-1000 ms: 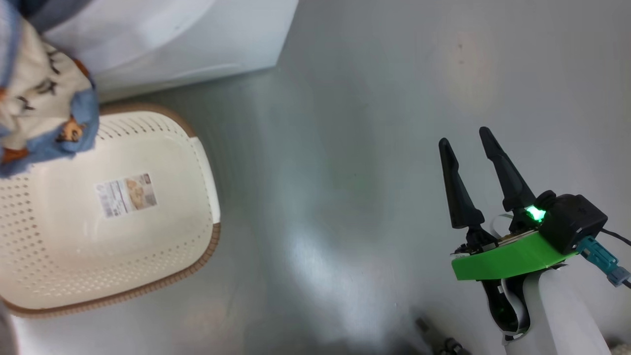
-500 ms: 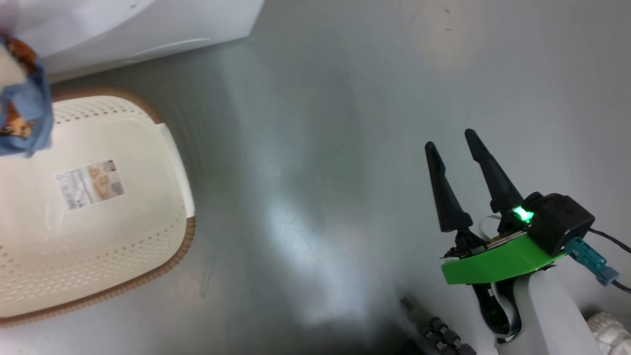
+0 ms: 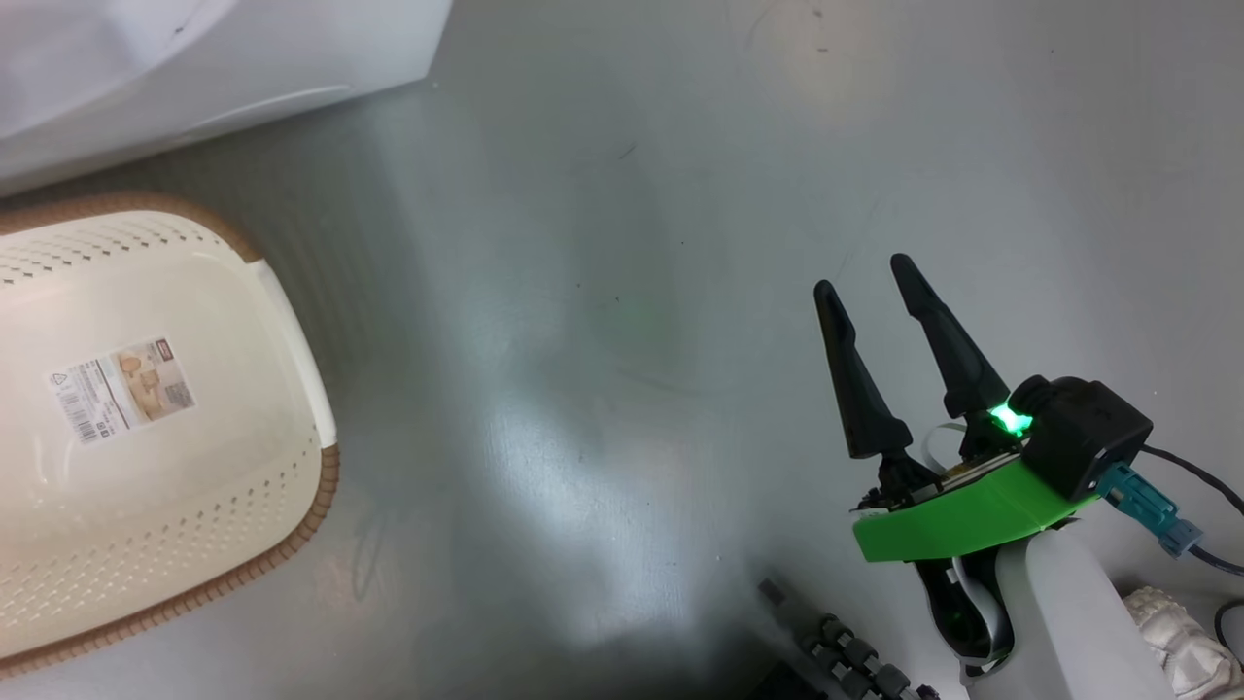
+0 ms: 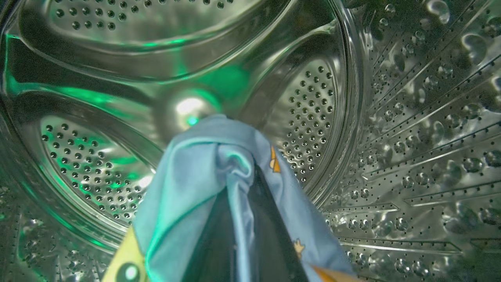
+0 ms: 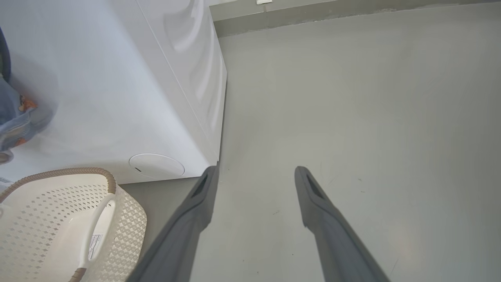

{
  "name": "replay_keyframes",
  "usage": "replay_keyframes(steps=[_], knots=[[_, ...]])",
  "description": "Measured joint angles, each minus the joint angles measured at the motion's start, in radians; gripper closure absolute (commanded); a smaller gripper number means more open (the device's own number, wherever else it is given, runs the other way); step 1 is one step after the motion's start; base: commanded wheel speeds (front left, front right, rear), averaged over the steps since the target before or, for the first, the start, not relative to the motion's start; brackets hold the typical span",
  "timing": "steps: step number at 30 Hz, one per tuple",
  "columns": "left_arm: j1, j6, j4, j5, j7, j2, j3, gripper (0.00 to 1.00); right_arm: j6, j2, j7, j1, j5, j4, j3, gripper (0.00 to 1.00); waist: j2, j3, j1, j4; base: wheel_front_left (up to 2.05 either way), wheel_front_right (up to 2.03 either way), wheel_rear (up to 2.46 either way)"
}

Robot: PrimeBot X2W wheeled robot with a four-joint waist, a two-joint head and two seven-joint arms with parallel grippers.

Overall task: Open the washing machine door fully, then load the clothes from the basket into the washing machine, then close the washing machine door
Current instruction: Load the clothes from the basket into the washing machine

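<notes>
Left tool (image 4: 242, 196) is inside the steel drum (image 4: 411, 137), pinched shut on the clothes (image 4: 195, 176)!
Left wrist view takes us in: blue bear-print fabric draped over the closed fingers, dimpled perforated steel all round. Head view has the right tool (image 3: 864, 274) spread wide, holding nothing, over smooth grey floor (image 3: 603, 292) with open room around it. The cream perforated basket (image 3: 194, 506), brown woven rim, sits just beside the white corner of the washing machine (image 3: 194, 58); right wrist view adds its round lower cap (image 5: 156, 165).

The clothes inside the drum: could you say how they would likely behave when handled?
Probably floppy: the clothes drape in folds over the shut left gripper. Likely light: one pinch carries them. Released, they should slump onto the drum, not roll.
</notes>
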Motion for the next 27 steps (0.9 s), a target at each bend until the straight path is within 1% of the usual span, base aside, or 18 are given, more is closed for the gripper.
replay_keyframes(steps=[1,2,3,4,8,14,21,27], knots=[[0.001,0.0,0.008,0.001,0.0,0.0,0.002,1.0,0.0,0.0,0.0,0.0,0.002,0.0,0.002,0.0,0.0,0.0,0.0,0.0,0.0,0.0,0.0],[0.001,-0.001,0.031,-0.003,0.0,-0.002,0.007,0.53,0.0,0.0,0.0,0.0,0.005,0.002,0.003,0.0,0.0,-0.001,0.0,0.001,0.0,0.0,0.0],[0.004,-0.001,0.055,-0.004,-0.001,-0.002,0.008,0.53,0.0,0.0,0.0,0.0,0.007,0.003,0.003,0.0,0.0,-0.002,0.0,0.003,0.0,0.0,0.0],[0.009,0.0,0.081,-0.004,0.0,-0.003,0.007,0.0,0.0,0.0,0.0,0.0,0.007,0.004,0.003,0.0,0.0,-0.004,0.0,0.004,0.0,0.0,0.0],[0.022,0.0,0.145,-0.007,0.0,-0.016,0.007,0.0,0.0,0.0,0.0,-0.001,0.007,0.007,0.002,0.0,0.0,-0.008,0.0,0.015,0.0,0.0,0.0],[0.03,0.0,0.148,-0.022,0.0,-0.031,0.01,0.0,0.0,0.0,0.0,-0.004,0.007,0.009,-0.007,0.0,0.0,-0.018,0.0,0.035,0.0,0.0,0.0],[0.112,-0.001,0.079,-0.049,0.0,-0.063,0.021,0.0,0.0,0.0,0.0,-0.005,0.011,0.014,-0.02,0.0,0.0,-0.041,0.0,0.06,0.0,0.0,0.0],[0.199,-0.002,-0.013,-0.072,0.0,-0.089,0.029,0.0,0.0,0.0,0.0,-0.005,0.011,0.015,-0.034,0.0,0.0,-0.062,0.0,0.086,0.0,0.0,0.0]])
